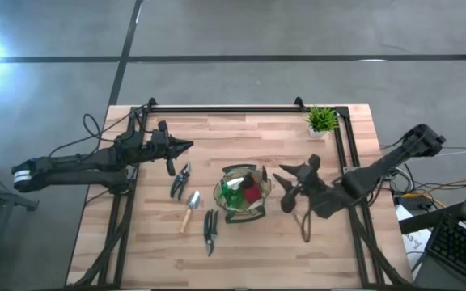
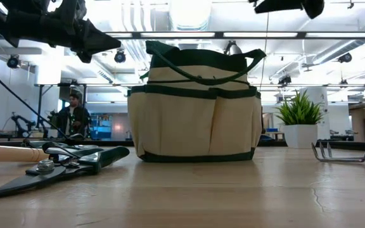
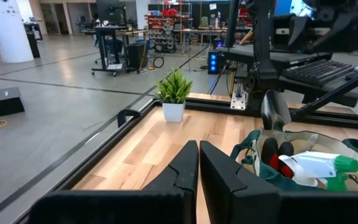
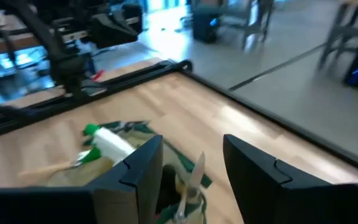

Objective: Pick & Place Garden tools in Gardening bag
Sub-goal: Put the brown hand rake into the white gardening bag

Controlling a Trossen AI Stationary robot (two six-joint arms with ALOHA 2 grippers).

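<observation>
At the centre of the wooden surface (image 1: 241, 145) stands the gardening bag (image 1: 243, 192), upright, its dark green rim and loop handles uppermost. Inside it show a green spray bottle (image 1: 233, 192) with a white head, a red-and-black piece (image 1: 252, 194) beside it, and a silver trowel blade (image 3: 273, 111) standing up past the rim.

The right tool (image 1: 285, 191) hangs just beside the bag on the right arm's side, above the surface. Its fingers (image 4: 135, 167) stand apart with nothing between them; in the right wrist view the bag's mouth lies directly ahead of and below the gap.

The left tool (image 1: 186, 146) hovers over the far left part of the surface, well apart from the bag. Its fingers (image 3: 185, 163) are pressed together and hold nothing.

Three tools lie outside the bag on the left arm's side. One pair of pruning shears (image 1: 180, 181) lies nearest the left tool, just below it in the high view. A wood-handled tool (image 1: 190, 212) with a silver head lies next to these shears, toward the near edge. A second pair of black shears (image 1: 210, 229) lies just beside the bag's near left side.

A wood-handled rake (image 1: 306, 225) lies on the surface under the right arm, near the bag.

A small potted plant (image 1: 322, 121) stands at the far right corner, well apart from both tools.

A person (image 2: 73, 115) shows in the room beyond, in the low view.
</observation>
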